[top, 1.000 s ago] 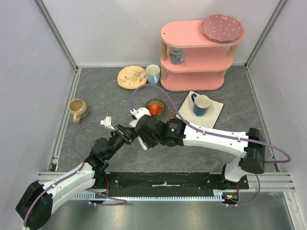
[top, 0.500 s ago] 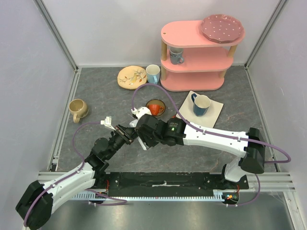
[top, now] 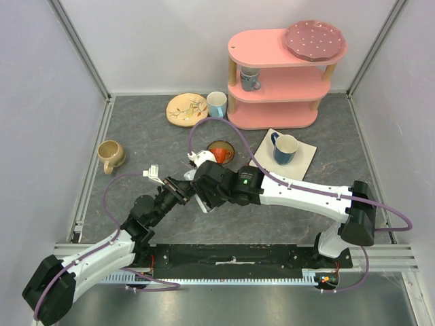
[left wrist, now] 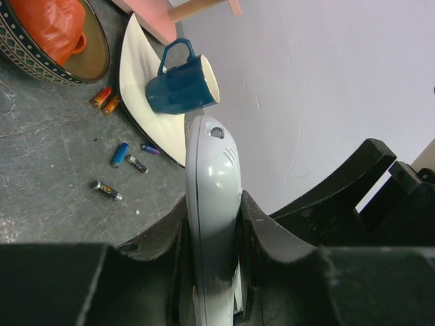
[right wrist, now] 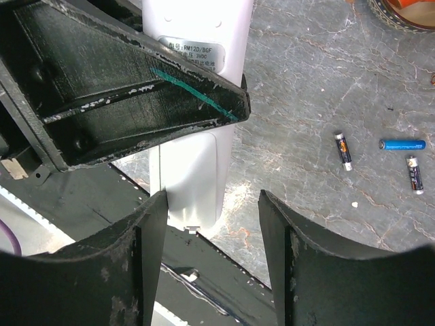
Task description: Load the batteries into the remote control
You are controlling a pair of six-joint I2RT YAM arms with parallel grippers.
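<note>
**Slim white plastic remote control clamped in the left gripper, its end between the parted jaws of the right gripper**

The left gripper's two black fingers press against the long sides of the remote control, with no gap showing on either side. In the left wrist view its rounded tip juts out past the fingertips toward 12 o'clock.

In the right wrist view the remote control runs down from 12 o'clock with its labelled back toward the camera. One finger of the left gripper crosses it as a dark bar. Its lower end sits between the right gripper's fingers. Those jaws stand partly open, wider than the remote control. Grey table shows between it and the finger at 3 o'clock. The finger at 9 o'clock lies right at its edge, and whether it touches cannot be told. The right gripper has hold of nothing.

Thin cylindrical batteries lie loose on the grey stone-patterned table. The right wrist view shows two dark ones and a blue one at 3 o'clock of the remote control's end, well apart from both grippers. The left wrist view shows a blue one and several dark ones at 9 o'clock of the tip. Two orange ones lie toward 10 o'clock, just beside a white square plate that bears a navy blue ceramic mug.
</note>
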